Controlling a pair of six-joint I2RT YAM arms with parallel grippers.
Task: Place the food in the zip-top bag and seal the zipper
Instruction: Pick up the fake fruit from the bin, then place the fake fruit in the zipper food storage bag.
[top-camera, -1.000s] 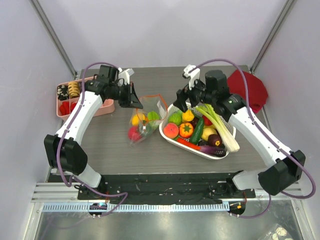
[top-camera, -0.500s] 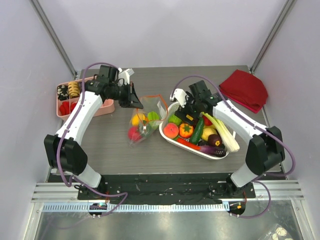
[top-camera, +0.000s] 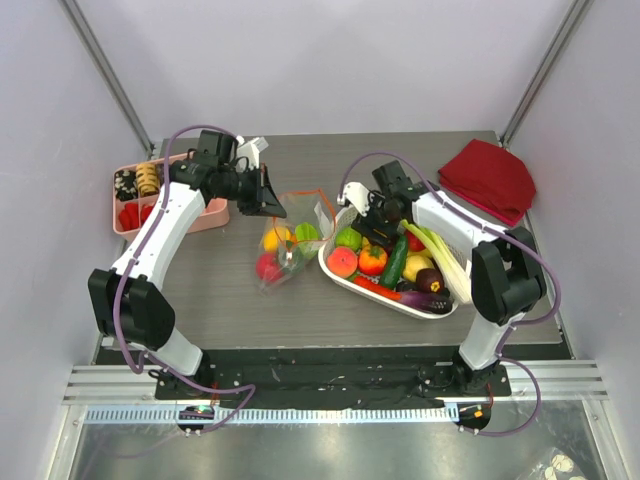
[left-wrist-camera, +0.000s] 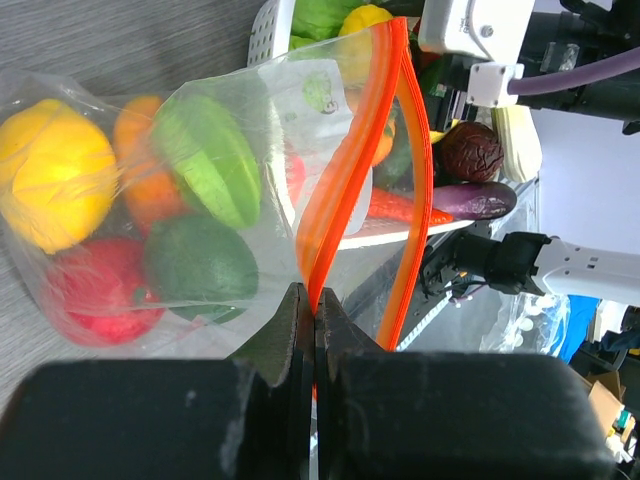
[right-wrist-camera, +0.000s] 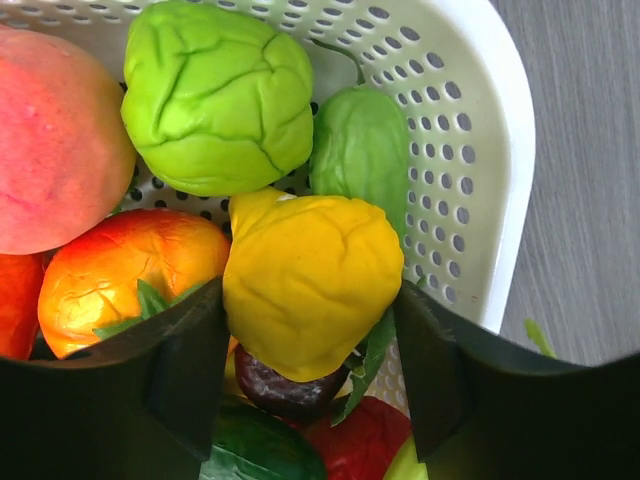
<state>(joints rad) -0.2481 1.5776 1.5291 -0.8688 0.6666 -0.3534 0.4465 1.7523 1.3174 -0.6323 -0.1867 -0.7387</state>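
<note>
On the worktop (top-camera: 300, 300), left of centre, the zip-top bag (top-camera: 285, 245) lies with its mouth held up by the left gripper (left-wrist-camera: 315, 300). Its jaws are pressed together on one lip of the red-orange zipper (left-wrist-camera: 345, 180). The other lip bows away, leaving a wide opening toward the white basket (right-wrist-camera: 470, 150). Several pieces of food (left-wrist-camera: 200, 160), yellow, green, orange and red, sit inside the bag. The right gripper (right-wrist-camera: 312, 330) is down in the basket, its jaws spread to either side of a yellow fruit (right-wrist-camera: 305, 270). The pads lie at or just beside the fruit's flanks; whether they press on it cannot be told.

Likely failures from here:

- **Slip at the grasp.** The yellow fruit looks glossy and lobed and is perched on a dark piece (right-wrist-camera: 285, 390) rather than the basket floor. An off-centre squeeze could make it pop out sideways or sink between its neighbours.
- **Crowding.** The orange piece (right-wrist-camera: 120, 275) lies against the left pad and the lumpy green piece (right-wrist-camera: 215, 95) touches the fruit above. Either could be pinched or dragged up with it.
- **Entry.** The mouth is wide open but held by a single pinch. A fruit brought in off line may catch the free lip and tug the strip from the left jaws, letting the bag slump.
- **Sealing.** The bag looks well filled, so a piece resting at the mouth would probably keep the zipper from closing along its length.
</note>
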